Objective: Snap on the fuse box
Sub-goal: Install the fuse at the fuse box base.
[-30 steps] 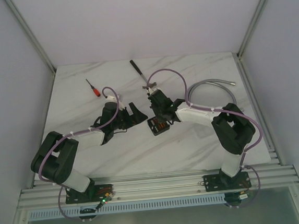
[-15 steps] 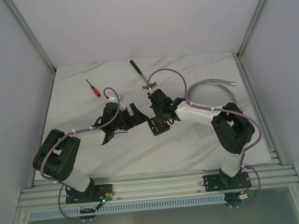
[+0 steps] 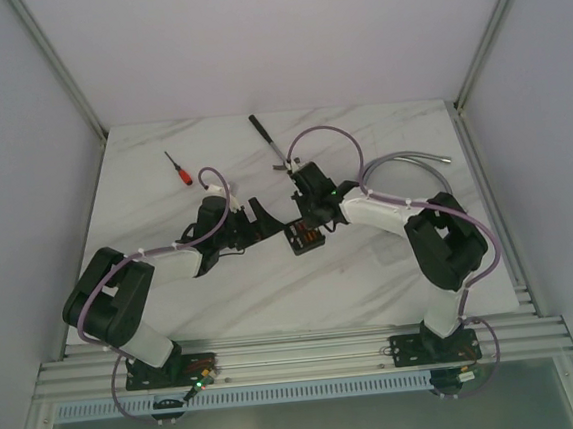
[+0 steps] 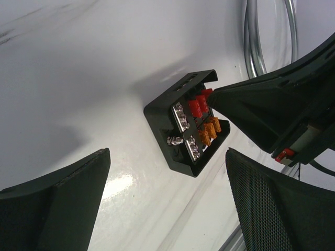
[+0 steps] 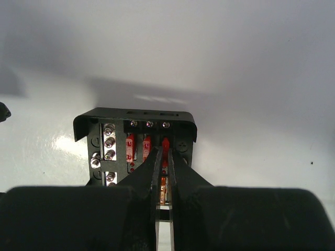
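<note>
Marbled white tabletop (image 3: 274, 296) carries the fuse box (image 3: 305, 238) at its centre (no cover on it). The right gripper (image 5: 163, 152) pinches a red fuse (image 5: 165, 142) inside the box, while the left gripper (image 3: 250, 223) hovers beside it, fingers spread. Seating that fuse looks like the current step, and the next move likely calls for a straight downward press.

Overhead cam is bright and even, soft light from above, so the white marble-look tabletop (image 3: 274, 296) only gets faint fuzzy shadows under the arms. On the left wrist cam, the small black plastic fuse box with red and orange fuses (image 4: 180, 149) is sharp and throws a soft shadow up-left. There's a glare patch on the glossy surface below it, and the left gripper's black mesh-faced fingers (image 4: 57, 209) are blurry up close. Right wrist cam goes dim grey toward the top, and the right gripper's fingers (image 5: 68, 219) are a dark out-of-focus mass.
</note>
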Motion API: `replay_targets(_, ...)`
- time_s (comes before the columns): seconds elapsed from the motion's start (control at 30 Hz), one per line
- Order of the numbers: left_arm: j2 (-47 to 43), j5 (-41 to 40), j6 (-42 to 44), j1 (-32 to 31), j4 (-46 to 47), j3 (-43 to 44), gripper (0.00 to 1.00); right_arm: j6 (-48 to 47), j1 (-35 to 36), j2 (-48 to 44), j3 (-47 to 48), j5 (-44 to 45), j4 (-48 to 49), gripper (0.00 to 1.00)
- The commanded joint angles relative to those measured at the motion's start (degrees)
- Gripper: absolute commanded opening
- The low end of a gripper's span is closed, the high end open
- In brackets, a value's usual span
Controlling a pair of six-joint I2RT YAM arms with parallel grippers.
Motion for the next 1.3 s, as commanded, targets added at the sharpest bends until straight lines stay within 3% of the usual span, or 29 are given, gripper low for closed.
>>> replay_targets(0.0, 0.5, 0.2, 0.0, 0.2, -0.1, 0.9, 1.00, -1.3, -2.0, 7.5, -4.2, 3.0, -13.7, 0.00)
replay_targets(0.43, -0.8, 0.5, -0.4, 0.1, -1.0, 0.3, 1.00, -4.1, -1.2, 3.4, -2.8, -2.9, -20.7, 0.00)
replay_targets(0.67, -1.8, 0.1, -0.3, 0.0, -1.5, -0.4, 1.00, -3.0, -1.4, 7.6, -1.5, 2.4, -21.8, 0.00)
replay_targets(0.9, -2.2, 0.7, -0.8, -0.3, -1.4, -0.4, 1.00, -3.0, 0.7, 1.8, 2.8, -4.8, -17.9, 0.01)
replay_targets(1.27, -2.9, 1.3, -3.0, -2.1, -1.9, -1.1, 1.00, -1.5, 2.8, -1.3, 7.2, -5.9, -17.5, 0.26)
